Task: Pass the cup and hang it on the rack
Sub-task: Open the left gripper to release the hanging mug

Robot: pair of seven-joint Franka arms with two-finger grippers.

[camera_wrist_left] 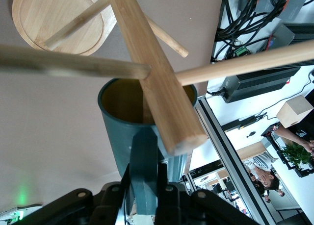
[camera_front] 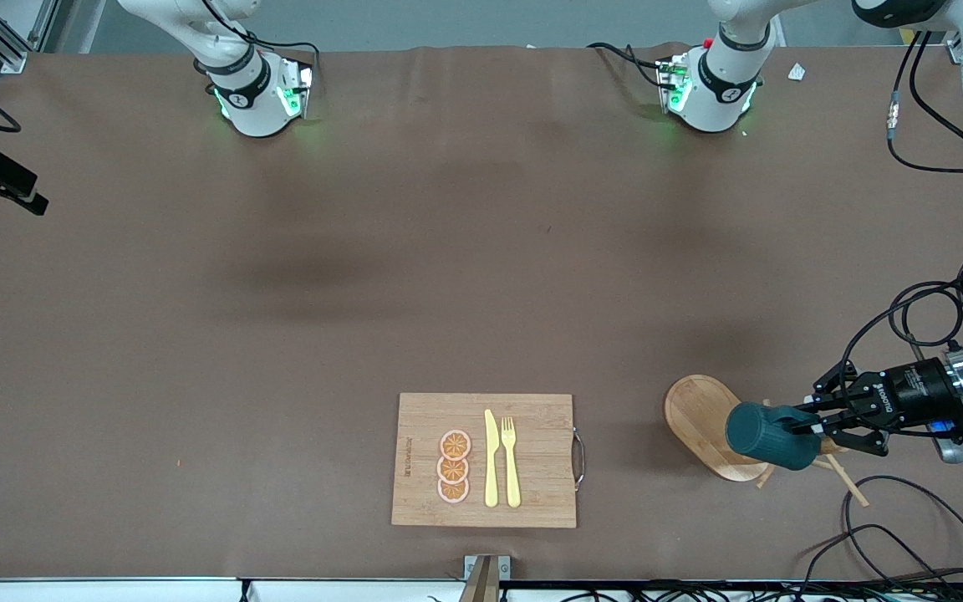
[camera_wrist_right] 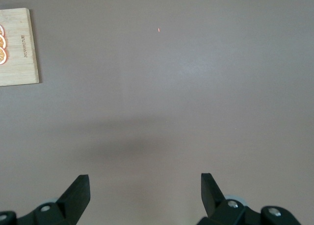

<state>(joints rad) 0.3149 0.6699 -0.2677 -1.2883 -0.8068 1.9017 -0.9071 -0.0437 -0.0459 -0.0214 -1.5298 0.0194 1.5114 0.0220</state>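
Observation:
The dark teal cup (camera_front: 770,435) is held tilted on its side over the wooden rack (camera_front: 699,414), close to the post and pegs. My left gripper (camera_front: 812,426) is shut on the cup's handle. In the left wrist view my left gripper (camera_wrist_left: 144,195) pinches the handle (camera_wrist_left: 144,161). In that view the cup (camera_wrist_left: 120,129) shows its yellowish inside, with the rack's post (camera_wrist_left: 152,73) and pegs crossing in front of its mouth. The oval base (camera_wrist_left: 54,14) lies below. My right gripper (camera_wrist_right: 144,186) is open and empty over bare table; it is at the left edge of the front view.
A bamboo cutting board (camera_front: 540,460) with orange slices, a yellow knife and fork lies near the front edge, toward the right arm's end from the rack. Its corner shows in the right wrist view (camera_wrist_right: 17,48). Cables (camera_front: 891,518) lie near the rack.

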